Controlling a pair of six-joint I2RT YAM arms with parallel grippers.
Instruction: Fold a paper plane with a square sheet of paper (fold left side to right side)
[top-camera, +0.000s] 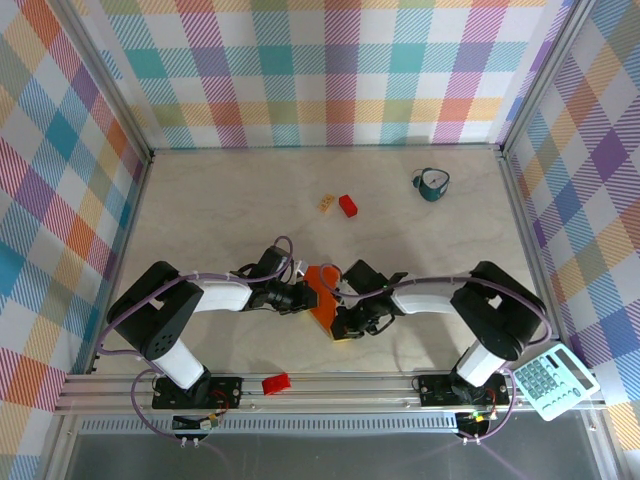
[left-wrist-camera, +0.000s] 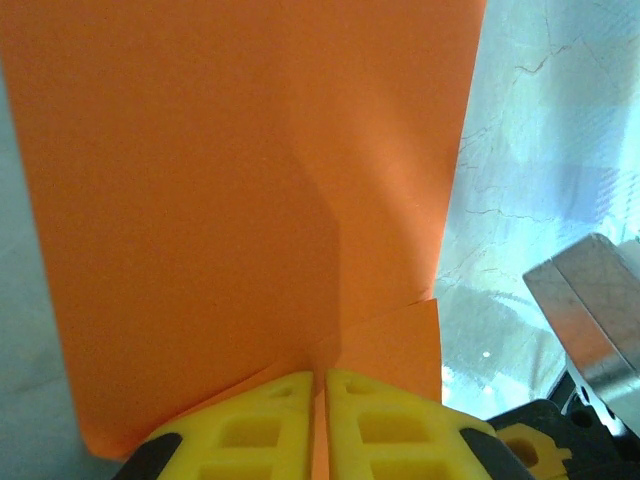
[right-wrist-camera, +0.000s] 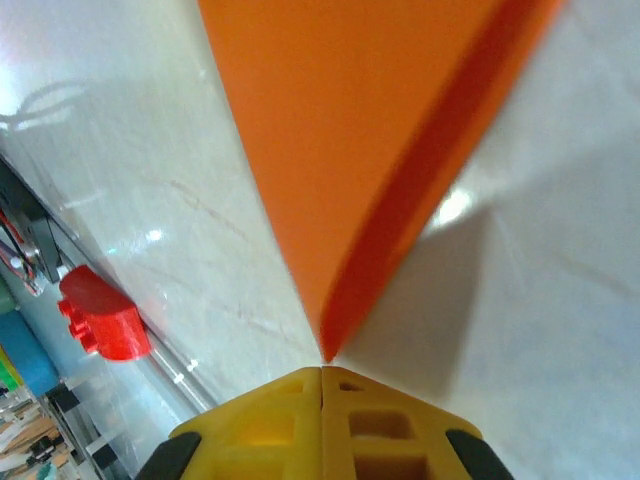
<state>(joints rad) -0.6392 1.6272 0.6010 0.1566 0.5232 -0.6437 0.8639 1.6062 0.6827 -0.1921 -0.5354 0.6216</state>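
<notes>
The square sheet of paper (top-camera: 322, 290) is bright orange and folded into a smaller creased shape at the near middle of the table, between both grippers. My left gripper (top-camera: 303, 296) comes at it from the left. In the left wrist view the paper (left-wrist-camera: 220, 180) spreads wide above the gripper (left-wrist-camera: 320, 375), whose yellow fingers (left-wrist-camera: 260, 420) are shut on its edge. My right gripper (top-camera: 345, 318) is at the paper's near corner. In the right wrist view the folded paper (right-wrist-camera: 360, 120) narrows to a point that runs into the seam of the shut right gripper (right-wrist-camera: 322, 370). A shadow lies under it.
A red block (top-camera: 348, 205) and a tan block (top-camera: 327, 203) lie further back at centre. A teal cup (top-camera: 433, 184) stands at the back right. Another red block (top-camera: 276, 383) (right-wrist-camera: 100, 318) sits on the front rail. A calculator (top-camera: 552, 380) lies at the near right.
</notes>
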